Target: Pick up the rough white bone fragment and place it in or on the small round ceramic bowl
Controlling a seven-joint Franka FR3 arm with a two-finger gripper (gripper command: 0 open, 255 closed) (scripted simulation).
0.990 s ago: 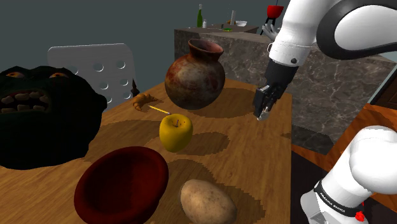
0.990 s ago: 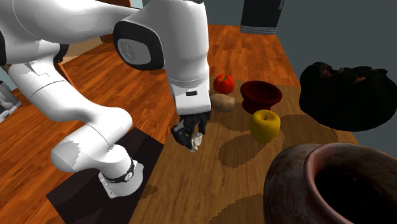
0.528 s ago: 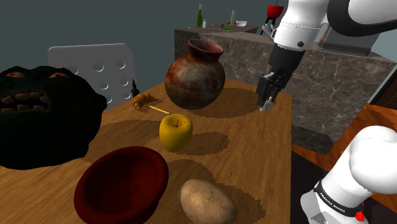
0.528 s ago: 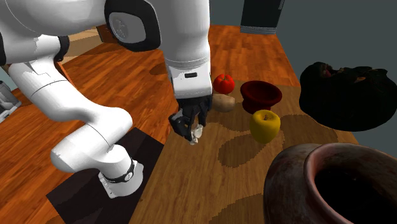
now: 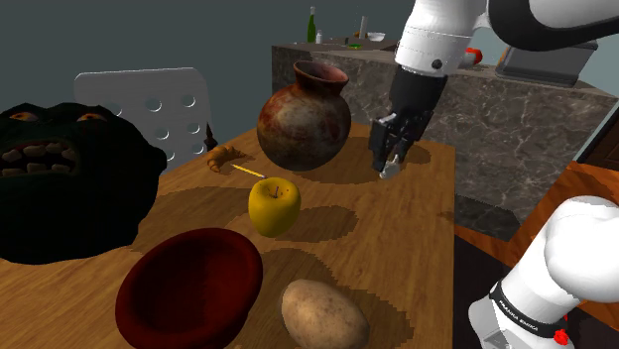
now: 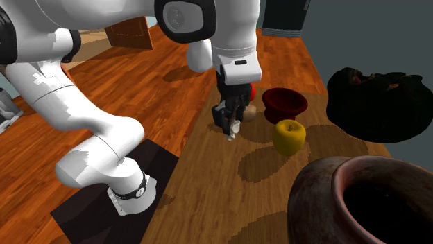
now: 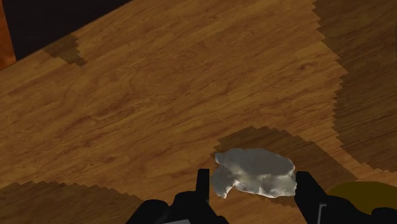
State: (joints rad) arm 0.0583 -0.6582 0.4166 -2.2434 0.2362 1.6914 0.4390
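Arm angled down over table | end effector pinching bone fragment above wood

Opposed exterior views, common table and bowl; wrist close overhead.

The gripper, clasping the pale bone fragment, now hangs farther in from the table's stand-side edge than a second ago, closer to the brown pot. In the second exterior view it now overlaps the potato, nearer the red bowl.
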